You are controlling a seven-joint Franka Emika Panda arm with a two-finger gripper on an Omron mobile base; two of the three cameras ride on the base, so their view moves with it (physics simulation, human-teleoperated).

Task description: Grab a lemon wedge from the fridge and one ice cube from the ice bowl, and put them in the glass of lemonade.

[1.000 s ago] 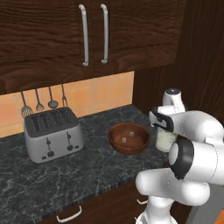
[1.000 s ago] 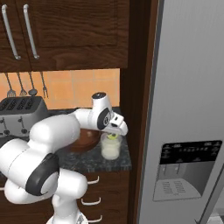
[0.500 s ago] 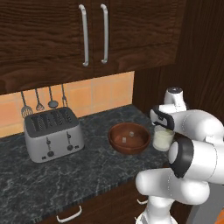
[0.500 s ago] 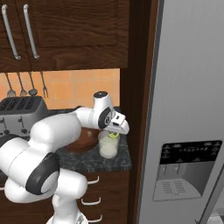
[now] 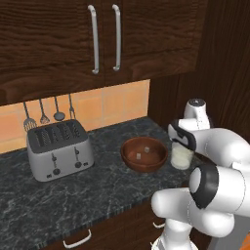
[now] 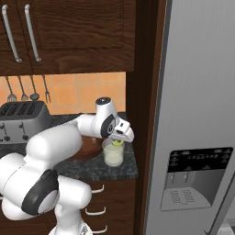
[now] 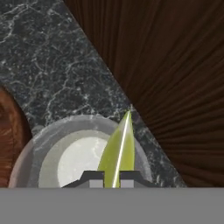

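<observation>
Dark marble counter (image 5: pixel 73 195) under brown wall cabinets (image 5: pixel 58 44), orange tile behind. Far left: toaster (image 5: pixel 59 149), utensils (image 5: pixel 46 113) hung above it. Open counter between toaster and bowl, nothing in the way.

Middle: ice bowl (image 5: pixel 144 154), two pale cubes (image 5: pixel 141 149) lying inside. Just right of it, nearly touching, the glass (image 5: pixel 181 157) of lemonade, close to the counter's right end and front edge.

Gripper (image 6: pixel 120 142) poised just over the glass mouth, jaws clenched on the lemon wedge (image 7: pixel 119 151). Hand view: wedge tip reaches out past the glass rim (image 7: pixel 65 124), toward its right side.

Right: dark wood panel (image 6: pixel 144 92) stands hard against the counter end, then the grey fridge (image 6: pixel 197 92), left door closed, open to the right of it, dispenser (image 6: pixel 195 176) low.

Progress, as judged: wedge fetched and carried over, not yet released. Left to do: drop it, then pick one cube from the bowl and add it.

Room: tight on the right, panel close beside the hand. Free space lies left and up. Bowl is a short swing left; care needed not to knock the glass off the near edge.
</observation>
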